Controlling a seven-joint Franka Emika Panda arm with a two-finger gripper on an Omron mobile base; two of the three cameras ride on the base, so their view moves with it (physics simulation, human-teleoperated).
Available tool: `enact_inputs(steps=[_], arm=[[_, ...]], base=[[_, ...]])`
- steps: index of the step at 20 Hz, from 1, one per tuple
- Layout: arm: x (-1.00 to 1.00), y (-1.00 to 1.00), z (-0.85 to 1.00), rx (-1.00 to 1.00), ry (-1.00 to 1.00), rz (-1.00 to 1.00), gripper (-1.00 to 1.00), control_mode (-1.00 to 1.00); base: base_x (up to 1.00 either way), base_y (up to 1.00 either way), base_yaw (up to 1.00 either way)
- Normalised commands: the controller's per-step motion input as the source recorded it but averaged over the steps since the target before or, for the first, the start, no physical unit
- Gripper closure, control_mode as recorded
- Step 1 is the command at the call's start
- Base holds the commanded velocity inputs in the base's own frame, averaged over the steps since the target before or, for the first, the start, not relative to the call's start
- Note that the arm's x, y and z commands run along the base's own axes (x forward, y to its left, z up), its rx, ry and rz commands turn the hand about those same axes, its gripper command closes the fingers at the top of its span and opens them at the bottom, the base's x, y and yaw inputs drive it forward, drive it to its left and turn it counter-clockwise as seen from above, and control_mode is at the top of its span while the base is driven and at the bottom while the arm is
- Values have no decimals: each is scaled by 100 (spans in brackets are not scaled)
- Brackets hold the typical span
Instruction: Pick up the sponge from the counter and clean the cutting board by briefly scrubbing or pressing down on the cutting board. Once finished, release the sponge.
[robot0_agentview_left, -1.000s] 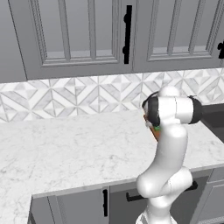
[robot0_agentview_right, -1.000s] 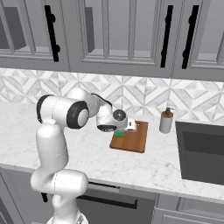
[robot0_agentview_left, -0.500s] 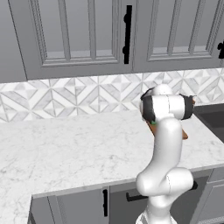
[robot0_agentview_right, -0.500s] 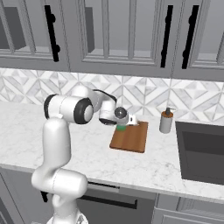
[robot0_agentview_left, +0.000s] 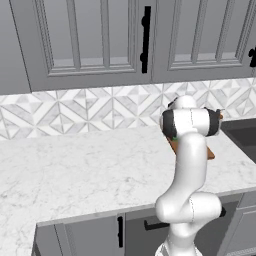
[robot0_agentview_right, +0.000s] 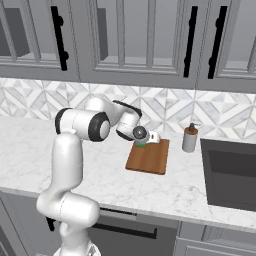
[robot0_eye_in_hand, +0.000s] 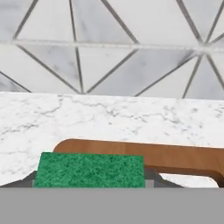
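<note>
In the hand view the green-topped sponge (robot0_eye_in_hand: 89, 170) sits between my finger tips, in front of the reddish-brown cutting board (robot0_eye_in_hand: 175, 158) on the white marble counter (robot0_eye_in_hand: 109, 116). In the right base view my gripper (robot0_agentview_right: 142, 143) is shut on the sponge (robot0_agentview_right: 140, 145) at the far left corner of the cutting board (robot0_agentview_right: 148, 159). Whether the sponge touches the wood I cannot tell. In the left base view my own arm hides most of the cutting board (robot0_agentview_left: 210, 153), leaving a brown sliver.
A soap dispenser (robot0_agentview_right: 189, 138) stands right of the board near the backsplash. A dark sink (robot0_agentview_right: 231, 172) lies beyond it at the right. The patterned tile backsplash (robot0_eye_in_hand: 113, 48) rises close ahead of the hand. Broad counter (robot0_agentview_left: 75, 170) stretches to the left.
My gripper has carried the sponge to the right and toward the backsplash, from beside the board's left edge to its far left corner; the elbow swung along.
</note>
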Motion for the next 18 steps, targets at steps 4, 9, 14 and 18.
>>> enact_inputs(steps=[4,9,14,18], arm=[[-43,-11,-30,0,-14,-3,100,-100],[-37,-31,-39,-1,-4,-2,100,-100],[-32,-37,-21,0,5,-3,100,-100],[-45,-25,-12,-2,19,-1,100,-100]], base=[[0,0,0],[0,0,0],[0,0,0],[0,0,0]])
